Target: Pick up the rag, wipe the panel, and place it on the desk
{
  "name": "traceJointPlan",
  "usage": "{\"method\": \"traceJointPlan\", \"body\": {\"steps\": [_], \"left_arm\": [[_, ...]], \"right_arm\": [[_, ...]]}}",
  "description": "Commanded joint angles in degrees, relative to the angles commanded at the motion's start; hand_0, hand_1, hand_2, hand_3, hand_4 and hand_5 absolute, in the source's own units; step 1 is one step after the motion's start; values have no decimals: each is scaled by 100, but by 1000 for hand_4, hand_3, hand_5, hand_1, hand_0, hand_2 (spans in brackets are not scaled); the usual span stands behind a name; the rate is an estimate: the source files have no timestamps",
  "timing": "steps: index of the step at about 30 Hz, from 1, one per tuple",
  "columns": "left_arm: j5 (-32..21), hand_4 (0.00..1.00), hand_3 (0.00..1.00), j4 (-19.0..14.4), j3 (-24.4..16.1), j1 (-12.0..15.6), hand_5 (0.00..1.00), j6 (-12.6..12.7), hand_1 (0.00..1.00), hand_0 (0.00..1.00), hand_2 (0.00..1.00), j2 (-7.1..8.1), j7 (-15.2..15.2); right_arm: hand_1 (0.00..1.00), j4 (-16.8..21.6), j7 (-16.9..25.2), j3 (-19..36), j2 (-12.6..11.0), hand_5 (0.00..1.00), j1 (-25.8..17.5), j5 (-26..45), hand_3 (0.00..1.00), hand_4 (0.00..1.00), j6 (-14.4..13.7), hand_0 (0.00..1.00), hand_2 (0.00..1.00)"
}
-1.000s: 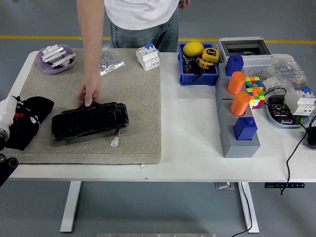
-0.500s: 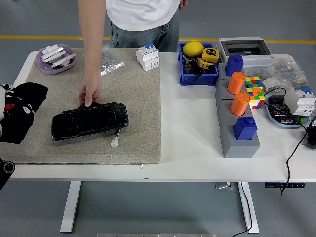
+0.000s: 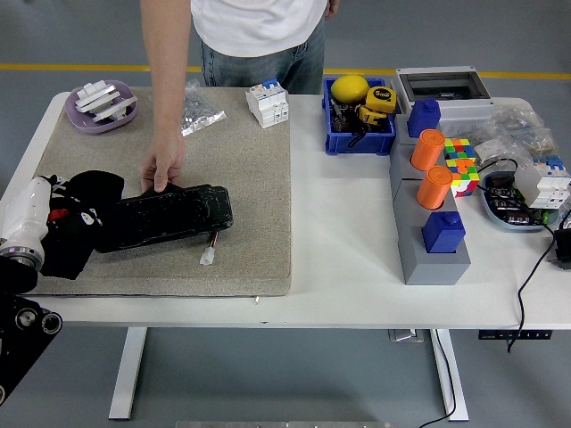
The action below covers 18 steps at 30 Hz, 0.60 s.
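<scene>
A mat (image 3: 241, 196) covers the left half of the tabletop (image 3: 339, 267); on it the panel (image 3: 165, 217) lies toward the near left, a small connector (image 3: 208, 257) just in front of its right end; my left robot hand (image 3: 53, 227) comes in from the left with the rag (image 3: 85, 223) against the panel's left end; a person's hand (image 3: 164, 168) rests at the panel's far edge; a dish (image 3: 101, 105) sits at the mat's far left corner, a bag (image 3: 201, 111) to its right, then a breaker (image 3: 268, 101); right of the mat stands a bin (image 3: 359, 134); farther right a block stand (image 3: 428, 223); behind it a box (image 3: 442, 89).
</scene>
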Motion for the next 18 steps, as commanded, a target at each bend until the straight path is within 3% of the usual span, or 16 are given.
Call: {"method": "traceJointPlan", "body": {"steps": [8,18], "left_arm": [[-167,169,481,-9,422,-118,2,228,121,194,506,-91,-89],[-301,173,481,9,1088,-397,2,329,120,193,505,-136,-131]], "right_arm": [[437,0,9,-7,-4,554,-1,6,617,998,7,712,629],[438,0,21,-55,-10,554,14,25,618,998,5,712,629]]}}
